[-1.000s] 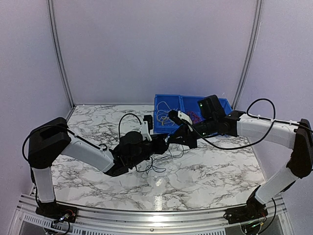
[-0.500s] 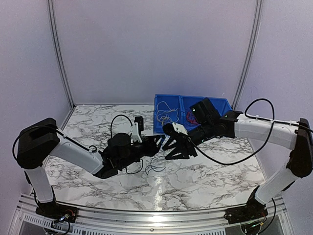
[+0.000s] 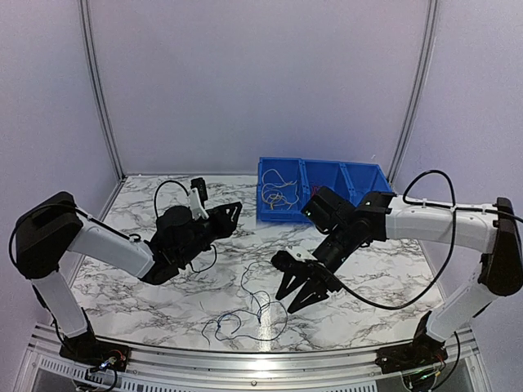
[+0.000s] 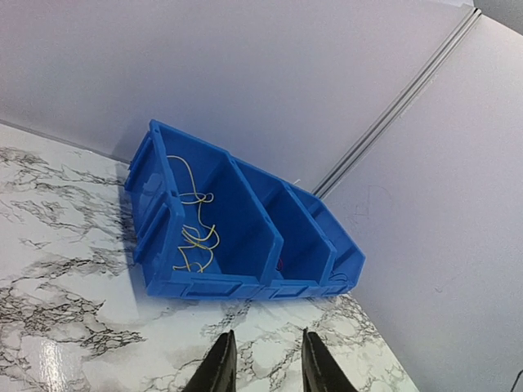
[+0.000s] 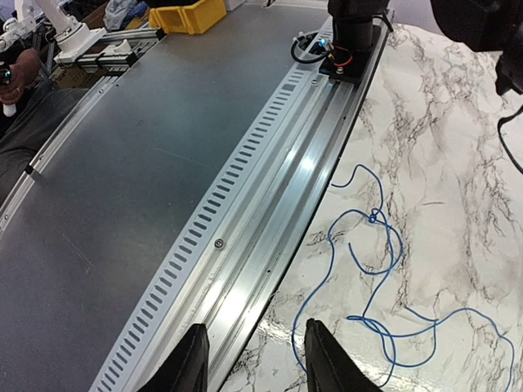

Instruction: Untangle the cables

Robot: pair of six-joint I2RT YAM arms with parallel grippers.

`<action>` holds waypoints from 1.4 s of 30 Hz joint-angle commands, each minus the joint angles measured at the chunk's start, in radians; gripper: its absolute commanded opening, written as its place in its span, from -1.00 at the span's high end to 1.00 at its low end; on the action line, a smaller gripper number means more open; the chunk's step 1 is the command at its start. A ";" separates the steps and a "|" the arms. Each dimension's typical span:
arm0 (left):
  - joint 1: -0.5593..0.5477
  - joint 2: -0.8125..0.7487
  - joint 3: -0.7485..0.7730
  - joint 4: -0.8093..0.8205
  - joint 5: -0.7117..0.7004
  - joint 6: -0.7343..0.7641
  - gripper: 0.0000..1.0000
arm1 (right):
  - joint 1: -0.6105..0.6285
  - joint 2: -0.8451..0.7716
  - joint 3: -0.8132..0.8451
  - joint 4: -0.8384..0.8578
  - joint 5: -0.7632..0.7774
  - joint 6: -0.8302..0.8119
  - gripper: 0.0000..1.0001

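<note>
A thin dark blue cable point(image 3: 260, 310) lies in loose loops near the table's front edge, with a small knot in it point(image 5: 373, 217). Yellow-white cables point(image 3: 276, 194) point(image 4: 196, 237) rest in the left compartment of the blue bins point(image 3: 359, 175) point(image 4: 237, 282). A bit of red wire point(image 3: 315, 191) shows in the middle compartment. My right gripper point(image 3: 288, 300) point(image 5: 260, 367) hangs open just right of the blue cable, angled toward the front rail, with nothing between its fingers. My left gripper point(image 3: 231, 214) point(image 4: 267, 367) is open and empty, left of the bins and pointing at them.
A slotted metal rail point(image 5: 270, 212) runs along the table's front edge, with grey floor beyond it. The marble table point(image 3: 384, 286) ends at grey walls behind and beside the bins. The robot's own thick black cords point(image 3: 425, 245) loop off the arms.
The right gripper opened and swung from beside the bins down toward the front edge. The blue cable now lies on the table there. The left arm drew back to the left.
</note>
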 commanded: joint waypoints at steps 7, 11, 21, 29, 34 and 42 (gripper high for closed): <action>-0.005 -0.251 -0.132 -0.186 0.061 0.125 0.19 | -0.026 -0.028 -0.052 0.221 0.222 0.165 0.33; -0.025 -0.399 -0.185 -0.448 0.043 0.129 0.07 | -0.002 -0.003 -0.041 0.244 0.260 0.155 0.18; -0.079 -0.698 -0.341 -0.891 0.003 -0.025 -0.01 | 0.108 0.242 0.094 0.316 0.395 0.162 -0.12; -0.080 -0.818 -0.413 -0.947 -0.034 -0.096 -0.06 | 0.203 0.479 0.254 0.326 0.461 0.196 -0.19; -0.080 -0.832 -0.422 -0.977 0.004 -0.111 -0.06 | 0.225 0.590 0.322 0.321 0.495 0.254 0.10; -0.080 -0.900 -0.475 -0.926 -0.016 -0.082 -0.06 | 0.211 0.472 0.316 0.345 0.580 0.310 1.00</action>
